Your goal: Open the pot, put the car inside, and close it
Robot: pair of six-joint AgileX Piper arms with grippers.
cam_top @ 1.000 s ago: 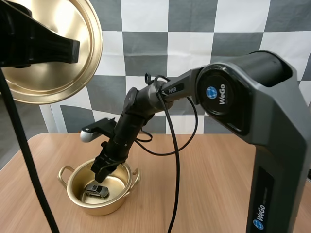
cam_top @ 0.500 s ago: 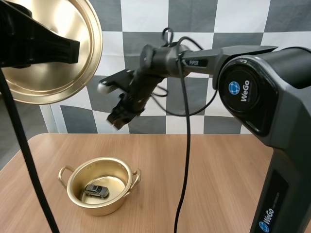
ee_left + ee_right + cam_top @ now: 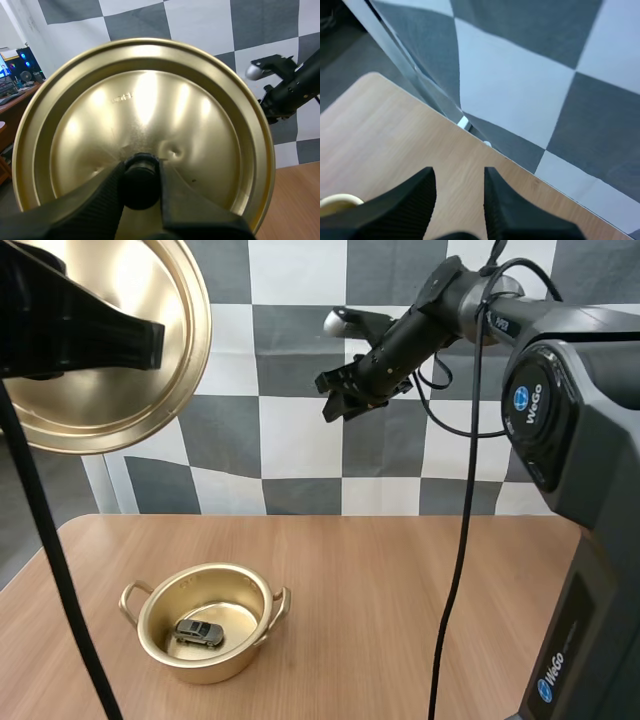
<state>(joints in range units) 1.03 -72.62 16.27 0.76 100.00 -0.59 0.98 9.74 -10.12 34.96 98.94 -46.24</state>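
Car [image 3: 198, 632] sits in lidless pot [image 3: 212, 666]; lid [image 3: 120, 300] held high.
Left gripper [image 3: 141, 186] clamps lid by its knob [image 3: 141, 175]; right gripper [image 3: 338, 403] parted, empty, well above wooden surface [image 3: 420, 590]; pot round, seemingly brass.

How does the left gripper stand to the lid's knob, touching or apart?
Touching. In the left wrist view the left gripper pinches the black knob of the lid, no gap.
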